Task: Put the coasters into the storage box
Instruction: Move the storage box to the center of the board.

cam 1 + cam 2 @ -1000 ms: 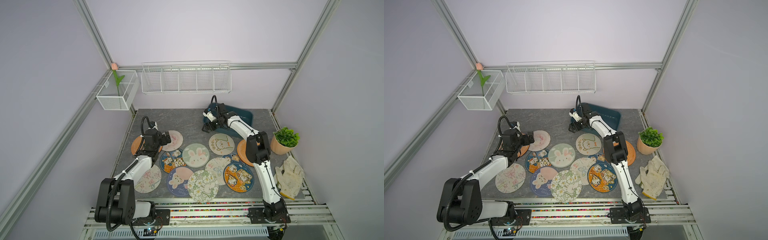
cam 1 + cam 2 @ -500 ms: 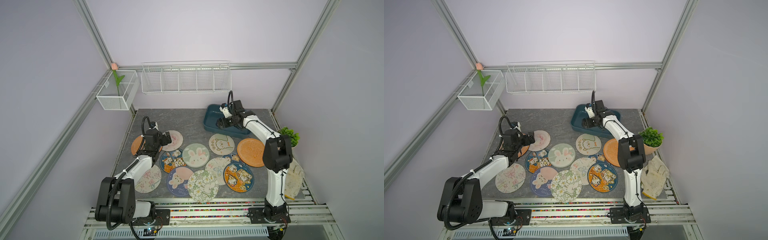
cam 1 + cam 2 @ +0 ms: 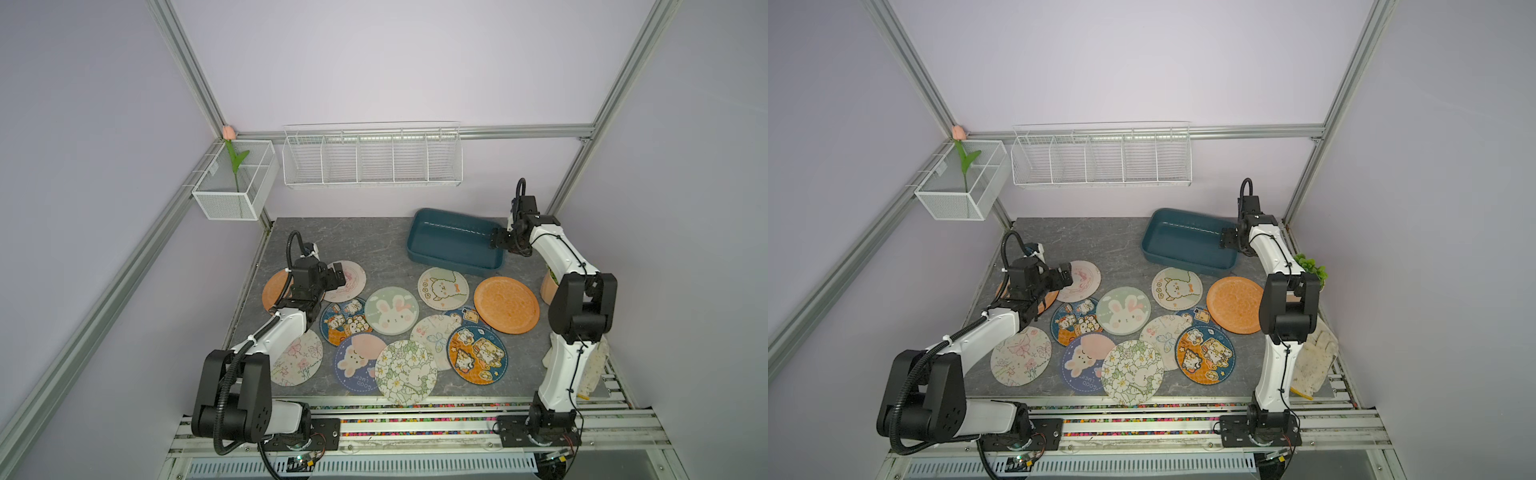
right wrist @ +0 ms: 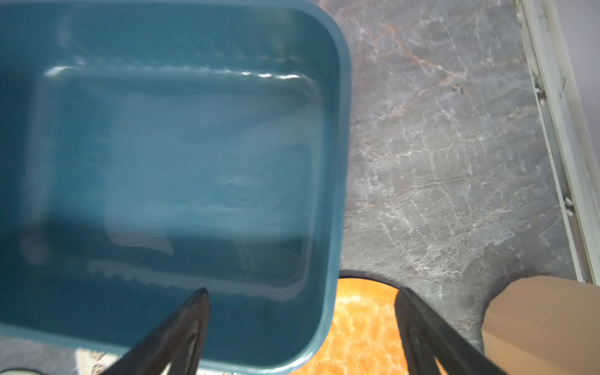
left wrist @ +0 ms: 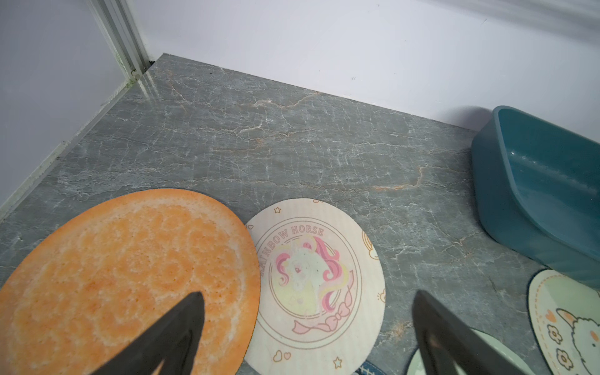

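Right tool (image 3: pixel 1227 240) at storage box (image 3: pixel 1183 261) end; coasters (image 3: pixel 1123 311) outside.

Left hand (image 3: pixel 338 277) low, spread wide; right hand (image 3: pixel 497 240) far forward, likewise spread, elbow high.

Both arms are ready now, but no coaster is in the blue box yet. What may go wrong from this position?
1. The right gripper is open and straddles the end rim of the storage box. Closing or moving sideways may shove or tip the box.
2. The left gripper hangs open above the place where the orange coaster overlaps the rainbow horse coaster. Picking one may drag the other. Both are thin and flat, so the grip may slip.
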